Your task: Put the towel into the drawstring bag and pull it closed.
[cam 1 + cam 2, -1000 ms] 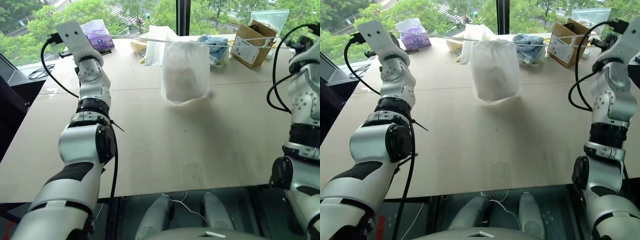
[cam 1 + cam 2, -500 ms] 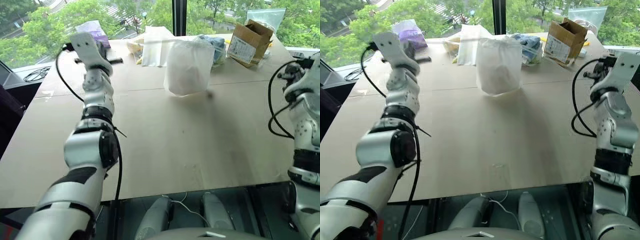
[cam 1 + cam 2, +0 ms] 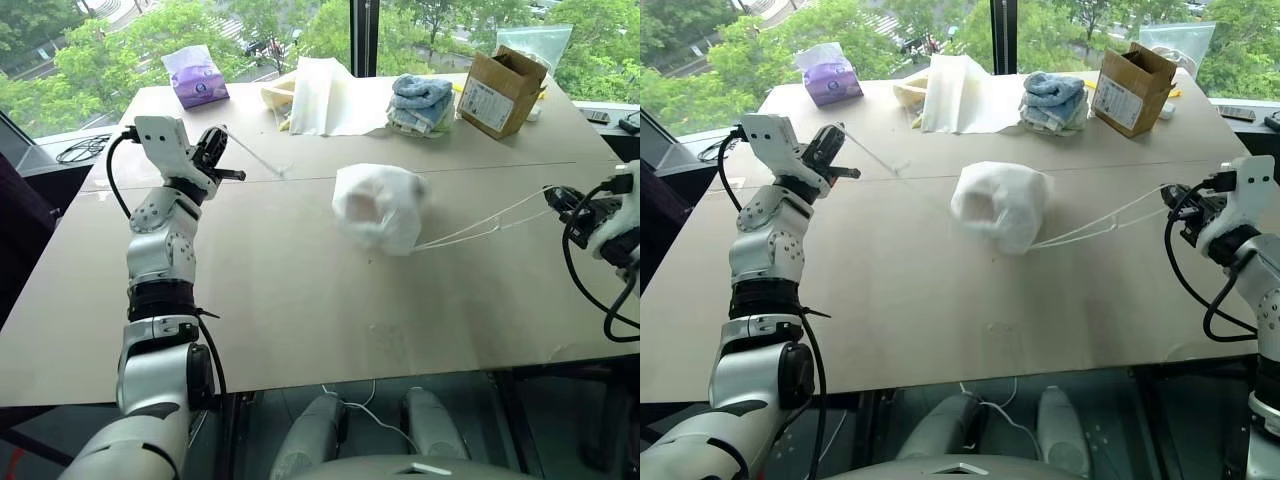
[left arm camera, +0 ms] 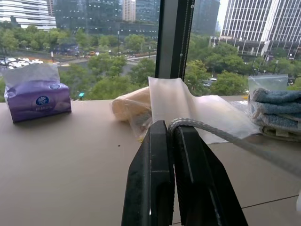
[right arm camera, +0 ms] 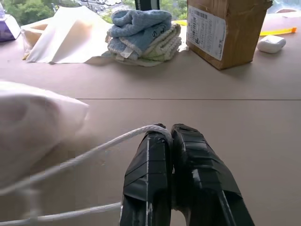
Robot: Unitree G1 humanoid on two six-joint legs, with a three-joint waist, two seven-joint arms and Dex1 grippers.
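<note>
While the bag [image 3: 380, 205] lies bulging on its side near the middle of the counter [image 3: 300, 320], each pincer is clamped tight on a cord: the left pincer [image 3: 222, 152] pinches the cord [image 4: 211, 132] running off the bag's left side, the right pincer [image 3: 1188, 197] pinches the doubled cord [image 3: 1095, 222] trailing from the bag's right. The towel cannot be told apart through the cloth, though the bag's fullness suggests it is inside. To do this step well, the two pincers would best draw straight apart, level and evenly, so the mouth gathers without dragging the bag off to one side or lifting it; the right cords sag a little, so slack there needs taking up first. A jerk could slip the thin cord out of the shut fingers. The counter is a plain tan board with a seam across it, standing at a big window with trees and towers beyond. Along its far edge sit a purple tissue pack [image 3: 194, 76], a cream sheet [image 3: 325, 98], folded blue towels [image 3: 420, 100] and a cardboard box [image 3: 505, 90].
</note>
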